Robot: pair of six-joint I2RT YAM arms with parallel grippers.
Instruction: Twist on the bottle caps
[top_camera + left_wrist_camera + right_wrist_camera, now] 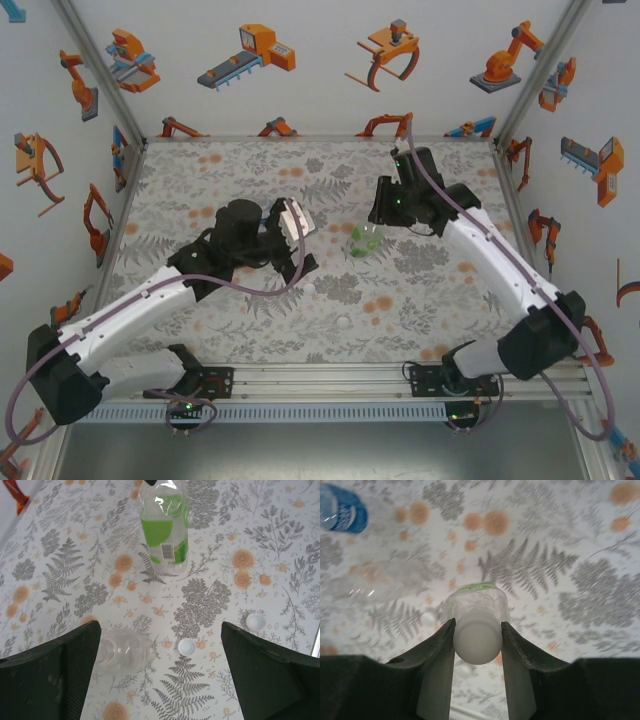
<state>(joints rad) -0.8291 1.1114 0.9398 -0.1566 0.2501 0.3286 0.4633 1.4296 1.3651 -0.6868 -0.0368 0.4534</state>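
Right pincer (477, 625) grips cap (477, 641) atop upright bottle (476, 596).

From my left gripper (160, 625), the green bottle (164, 530) straight ahead loses its neck past the picture's top edge. The clear bottle (125, 652) beside the left finger (55, 675) is partly tucked behind it, and I can't tell whether it stands or lies. Between my right gripper (477, 624) fingers, the cap (477, 639) hides the green bottle's neck. Far up-left of them, the blue bottle (341, 509) is blurred and cropped by the corner.

Bright, even light (soft right-wrist background blur)
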